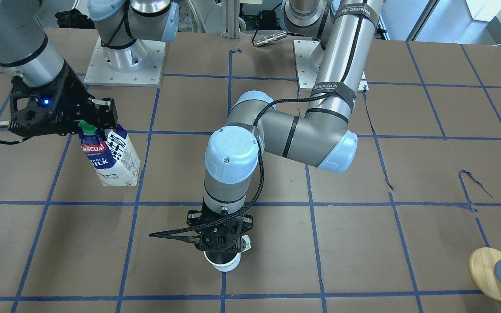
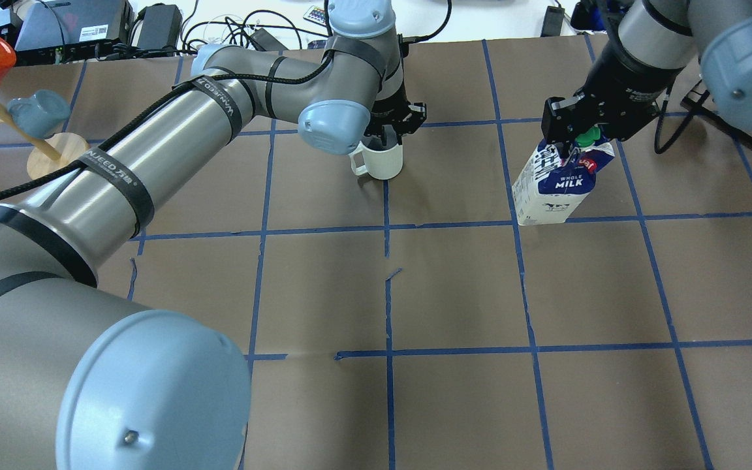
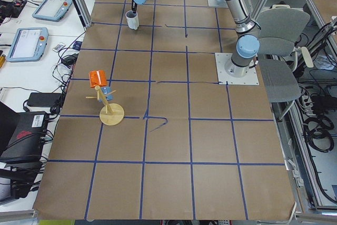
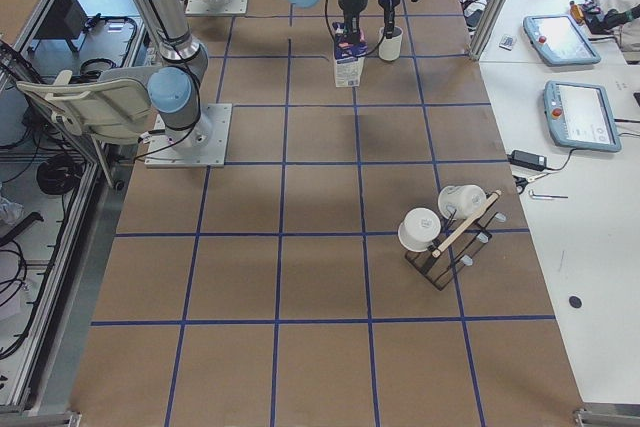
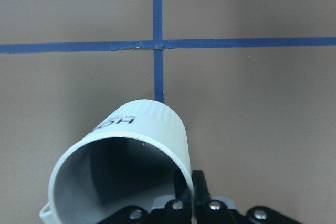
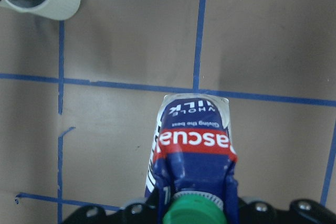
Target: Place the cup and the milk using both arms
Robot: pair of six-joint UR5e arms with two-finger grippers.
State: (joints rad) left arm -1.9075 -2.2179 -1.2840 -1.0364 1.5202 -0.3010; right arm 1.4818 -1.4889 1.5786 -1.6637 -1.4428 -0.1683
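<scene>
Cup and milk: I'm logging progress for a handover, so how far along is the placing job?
Done: both things are grasped. The left claw pinches the cup by its rim, and the right claw clamps the milk at its top. In hand: the cup is low near the table; the milk is still held well above it. Left: lowering the milk to the table, opening both claws and pulling the arms away.

We are in a robotics lab, not a home or a shop. Two jointed robot arms (image 1: 302, 134) are bolted through metal base plates (image 1: 146, 74) to a big table (image 3: 168, 140) covered in brown paper and gridded with blue tape (image 2: 454, 226). Beside it we see benches carrying teach pendants (image 3: 23, 43), bundles of cables (image 2: 232, 29) and aluminium frame posts (image 4: 497, 2).
</scene>
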